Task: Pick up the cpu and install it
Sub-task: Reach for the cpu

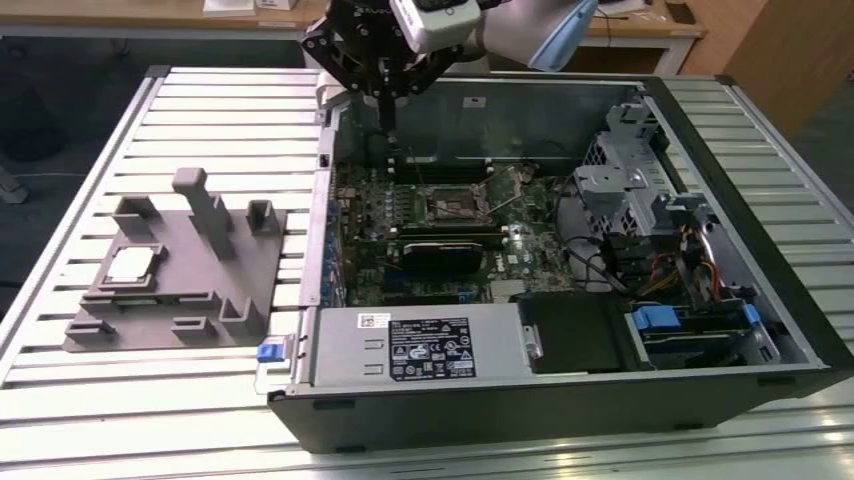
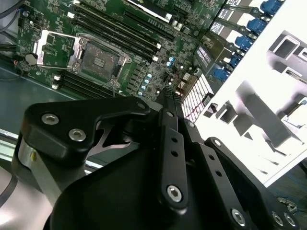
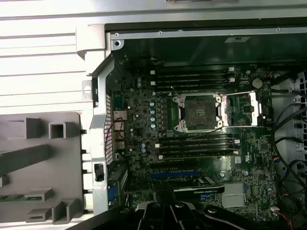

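Note:
The cpu [image 1: 131, 265], a small silvery square, lies on the grey fixture [image 1: 174, 270] at the exterior view's left, outside the computer case [image 1: 561, 400]. My gripper [image 1: 388, 126] hangs above the case's far wall, fingers pointing down and shut with nothing between them. It is well away from the cpu. In the second wrist view the gripper [image 2: 169, 92] points toward the motherboard. The cpu socket [image 1: 451, 208] sits empty in the middle of the board, seen in both wrist views [image 2: 98, 60] [image 3: 198, 111], with its metal cover plate [image 3: 244, 108] swung open beside it.
A black ribbed block [image 1: 451, 255] lies on the board just in front of the socket. A black label [image 1: 430, 345] covers part of the power supply at the case's near side. Drive bays and cables [image 1: 667, 230] fill the exterior view's right. The slatted table [image 1: 200, 110] surrounds everything.

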Motion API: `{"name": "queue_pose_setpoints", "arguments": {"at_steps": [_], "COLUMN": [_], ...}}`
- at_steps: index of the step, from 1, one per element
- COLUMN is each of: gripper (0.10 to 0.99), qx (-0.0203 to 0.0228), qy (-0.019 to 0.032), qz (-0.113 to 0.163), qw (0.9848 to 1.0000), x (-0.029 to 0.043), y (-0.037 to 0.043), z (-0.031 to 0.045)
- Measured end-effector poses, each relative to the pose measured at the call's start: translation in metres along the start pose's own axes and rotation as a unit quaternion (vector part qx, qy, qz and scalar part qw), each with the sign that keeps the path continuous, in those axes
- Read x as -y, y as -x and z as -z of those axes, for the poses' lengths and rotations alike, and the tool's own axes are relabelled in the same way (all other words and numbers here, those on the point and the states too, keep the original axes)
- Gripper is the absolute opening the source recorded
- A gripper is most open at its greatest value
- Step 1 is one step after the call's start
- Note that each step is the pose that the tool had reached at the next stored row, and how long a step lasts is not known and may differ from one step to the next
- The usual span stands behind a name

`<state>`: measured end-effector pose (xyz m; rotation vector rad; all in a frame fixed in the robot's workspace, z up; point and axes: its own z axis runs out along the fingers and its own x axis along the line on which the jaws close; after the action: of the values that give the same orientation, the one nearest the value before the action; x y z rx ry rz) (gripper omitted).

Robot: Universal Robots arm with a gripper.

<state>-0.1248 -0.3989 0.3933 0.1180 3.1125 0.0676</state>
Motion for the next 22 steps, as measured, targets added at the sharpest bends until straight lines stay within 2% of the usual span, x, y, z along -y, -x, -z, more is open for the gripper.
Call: {"name": "queue_pose_setpoints", "arguments": {"at_steps": [22], "gripper": [0.106], "qx": [0.0000], "qy": [0.0000], "qz": [0.000], "qw": [1.0000], "x": [0.0007], "y": [-0.0090], "z": [0.0002]}}
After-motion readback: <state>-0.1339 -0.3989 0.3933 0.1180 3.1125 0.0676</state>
